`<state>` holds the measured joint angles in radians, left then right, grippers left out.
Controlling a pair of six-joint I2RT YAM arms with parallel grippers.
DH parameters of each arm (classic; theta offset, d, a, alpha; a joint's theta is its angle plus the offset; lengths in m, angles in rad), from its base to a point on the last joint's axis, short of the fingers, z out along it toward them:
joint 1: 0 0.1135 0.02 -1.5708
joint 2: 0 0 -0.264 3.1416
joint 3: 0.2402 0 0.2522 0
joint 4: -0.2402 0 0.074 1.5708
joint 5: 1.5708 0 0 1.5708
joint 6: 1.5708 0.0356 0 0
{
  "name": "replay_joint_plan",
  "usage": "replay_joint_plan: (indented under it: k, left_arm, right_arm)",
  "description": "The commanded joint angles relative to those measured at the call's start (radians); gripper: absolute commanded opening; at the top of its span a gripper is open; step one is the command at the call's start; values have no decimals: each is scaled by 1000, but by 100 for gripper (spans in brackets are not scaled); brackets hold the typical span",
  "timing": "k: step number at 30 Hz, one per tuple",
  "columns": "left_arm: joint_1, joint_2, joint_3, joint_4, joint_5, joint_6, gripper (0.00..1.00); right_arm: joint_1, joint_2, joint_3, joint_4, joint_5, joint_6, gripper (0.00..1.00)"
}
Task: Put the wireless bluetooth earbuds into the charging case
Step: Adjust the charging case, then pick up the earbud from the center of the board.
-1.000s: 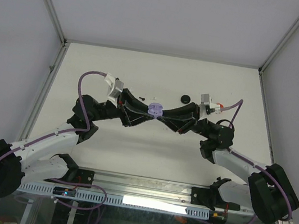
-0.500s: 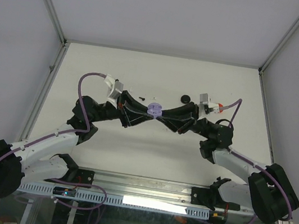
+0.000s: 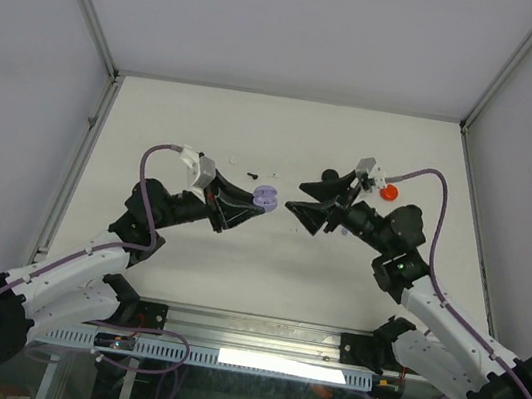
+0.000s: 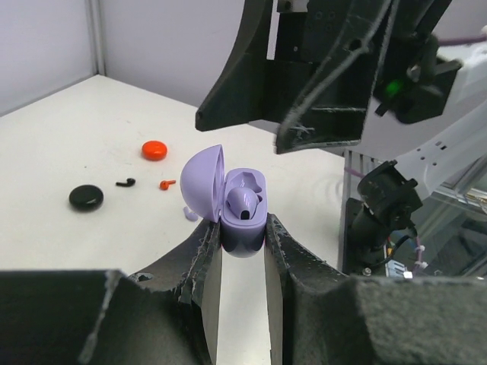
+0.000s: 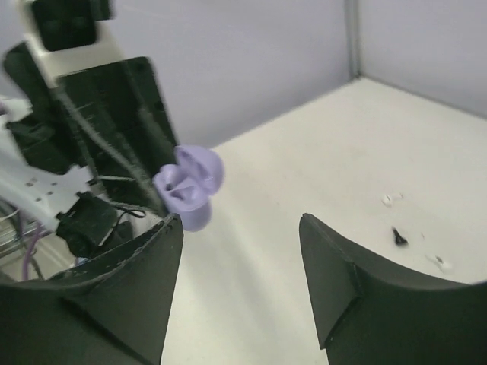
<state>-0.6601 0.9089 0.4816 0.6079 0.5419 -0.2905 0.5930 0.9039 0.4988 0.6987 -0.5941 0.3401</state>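
Observation:
My left gripper (image 4: 242, 230) is shut on the base of the lavender charging case (image 4: 245, 228), held above the table with its lid (image 4: 203, 182) hinged open to the left. One lavender earbud (image 4: 242, 202) sits in a socket of the case. A second lavender earbud (image 4: 189, 214) lies on the table well below it, to the right. My right gripper (image 5: 240, 220) is open with nothing between its fingers, a short way right of the case (image 3: 265, 197) in the top view. From the right wrist the case (image 5: 190, 186) shows ahead and to the left.
A red case (image 4: 154, 150), a black case (image 4: 86, 198), a black earbud (image 4: 126, 182) and a red earbud (image 4: 167, 183) lie on the white table (image 3: 287, 132). White earbuds (image 5: 392, 199) and another black one (image 5: 399, 236) lie further off. Walls close in three sides.
My right gripper has opened and drawn back to the right, away from the case. The left gripper has carried the case slightly left and kept hold of it.

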Motion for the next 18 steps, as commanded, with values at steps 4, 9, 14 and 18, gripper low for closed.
replay_joint_plan:
  k: [4, 9, 14, 18]
  left_arm:
    - [-3, -50, -4, -97, -79, 74, 0]
    - [-2, -87, -25, -146, -143, 101, 0]
    - [-2, -109, -27, -204, -192, 115, 0]
    - [-2, -130, -40, -211, -210, 115, 0]
  right_arm:
    - [-13, 4, 192, -753, 408, -57, 66]
    - [-50, 60, 220, -915, 531, -23, 66]
    - [-152, 142, 215, -983, 606, 41, 66]
    - [-248, 215, 182, -964, 592, 72, 66]
